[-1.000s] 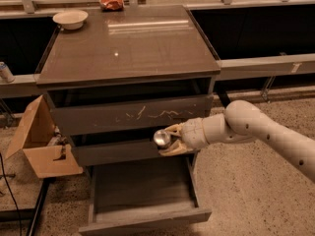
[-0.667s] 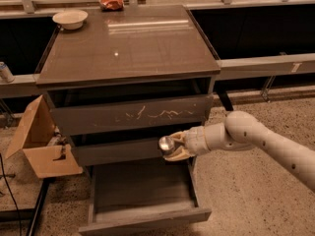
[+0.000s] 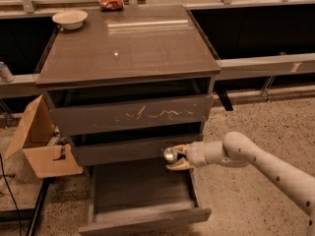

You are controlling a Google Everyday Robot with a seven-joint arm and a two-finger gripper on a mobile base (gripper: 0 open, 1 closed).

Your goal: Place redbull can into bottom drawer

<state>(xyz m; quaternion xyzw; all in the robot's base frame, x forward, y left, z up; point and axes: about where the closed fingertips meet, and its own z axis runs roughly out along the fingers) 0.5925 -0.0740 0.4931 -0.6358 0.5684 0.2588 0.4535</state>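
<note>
The redbull can (image 3: 170,155) shows as a shiny silver round end, held sideways in my gripper (image 3: 177,157). The gripper is shut on the can, with tan fingers (image 3: 180,149) above and below it. It hangs in front of the middle drawer front (image 3: 123,151), over the right rear part of the bottom drawer (image 3: 142,214). The bottom drawer is pulled out, a wide shallow dark tray with nothing in it. My white arm (image 3: 256,161) reaches in from the right.
The top drawer front (image 3: 133,113) carries white scratches. A white bowl (image 3: 70,18) and a red-orange snack bag (image 3: 111,2) sit at the back of the cabinet top (image 3: 128,43). An open cardboard box (image 3: 39,146) stands at the left, on speckled floor.
My gripper with the can has moved down and a little right, from the level of the top drawer's lower edge to just above the open bottom drawer.
</note>
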